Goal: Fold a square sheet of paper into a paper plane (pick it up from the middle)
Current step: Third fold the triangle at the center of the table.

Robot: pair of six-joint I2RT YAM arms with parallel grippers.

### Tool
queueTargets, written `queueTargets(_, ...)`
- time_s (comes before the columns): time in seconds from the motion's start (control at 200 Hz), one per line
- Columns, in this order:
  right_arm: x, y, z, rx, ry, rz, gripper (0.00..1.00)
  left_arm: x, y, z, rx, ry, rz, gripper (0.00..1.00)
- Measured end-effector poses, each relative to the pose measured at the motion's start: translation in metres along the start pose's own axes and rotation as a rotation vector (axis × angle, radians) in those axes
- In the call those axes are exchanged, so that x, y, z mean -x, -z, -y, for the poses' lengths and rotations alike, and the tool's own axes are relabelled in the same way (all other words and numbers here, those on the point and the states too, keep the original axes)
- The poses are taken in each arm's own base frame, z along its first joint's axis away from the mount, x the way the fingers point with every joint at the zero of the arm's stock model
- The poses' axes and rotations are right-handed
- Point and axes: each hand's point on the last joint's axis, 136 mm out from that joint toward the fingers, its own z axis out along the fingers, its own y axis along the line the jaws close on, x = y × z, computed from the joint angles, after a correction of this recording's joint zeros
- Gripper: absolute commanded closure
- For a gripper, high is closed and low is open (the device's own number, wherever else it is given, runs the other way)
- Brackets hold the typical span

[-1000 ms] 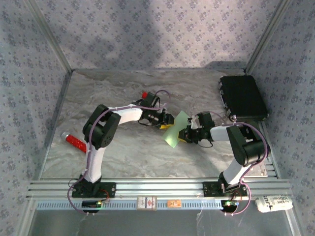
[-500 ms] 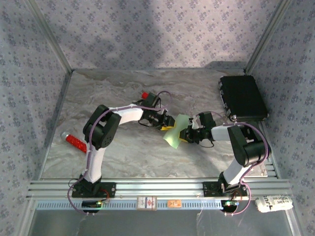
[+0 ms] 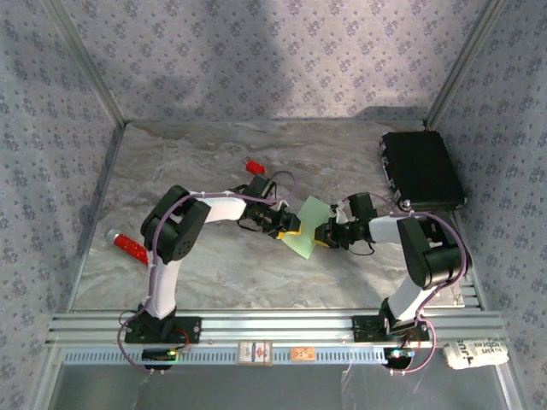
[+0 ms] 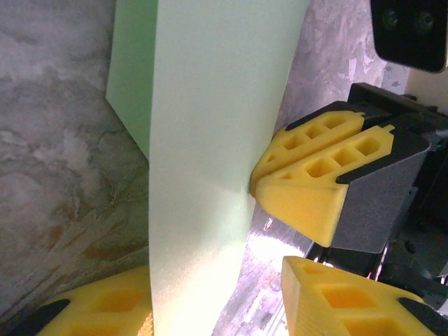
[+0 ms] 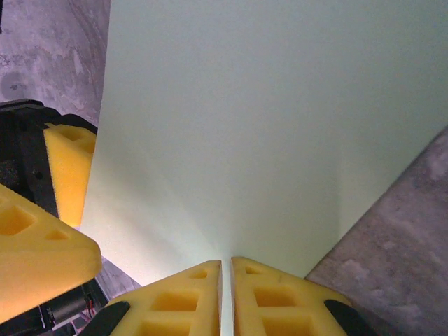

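**A:** What do we have nearest?

**B:** A red tube [image 3: 128, 245] lies on the tabletop [image 3: 214, 273], far to the left of the black case [image 3: 421, 168] and nearer than it.

**A:** And the 2 tools?

**B:** We find them facing each other left of the case and a little nearer than it. The right tool [image 5: 226, 280] is the closer of the 2 to the case. Its fingers are pressed together on an edge of the square sheet of paper [image 5: 266, 126], with only a thin slit between them.

**A:** So the sheet is where?

**B:** It is pale green and stands tilted between the 2 tools, left of the case. In the left wrist view we see a second layer of it behind the front one. We cannot tell whether its lowest corner touches the tabletop.

**A:** How about the left tool?

**B:** The left tool [image 4: 213, 294] sits on the side of the sheet away from the case. Its 2 yellow fingers stand apart, with the sheet running between them. The sheet is close against 1 finger and clear of the other.

**A:** Anything farther back?

**B:** We see a small red block [image 3: 254, 165] on the tabletop, well left of the case and about level with it.
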Motion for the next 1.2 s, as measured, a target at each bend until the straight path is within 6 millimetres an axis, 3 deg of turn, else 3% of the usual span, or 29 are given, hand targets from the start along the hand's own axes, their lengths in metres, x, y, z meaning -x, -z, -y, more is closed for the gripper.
queueTargets(0.195,0.0,0.0,0.0,-0.003,0.002,-0.004,0.86,0.008,0.001,-0.005,0.03,0.001,0.036,0.69)
queueTargets(0.4,0.0,0.001,0.0,-0.004,0.003,-0.005,0.86,0.015,0.005,-0.009,0.054,0.005,0.065,0.89)
queueTargets(0.59,0.002,0.003,0.0,-0.015,-0.008,0.01,0.82,0.018,0.007,-0.012,0.076,0.004,0.098,0.97)
queueTargets(0.885,0.017,0.016,-0.017,-0.045,-0.032,0.117,0.8,0.002,0.026,-0.019,0.102,0.072,0.249,0.98)
queueTargets(1.199,0.0,-0.012,-0.045,-0.06,-0.041,0.119,0.82,-0.02,0.034,-0.042,0.142,0.218,0.439,0.96)
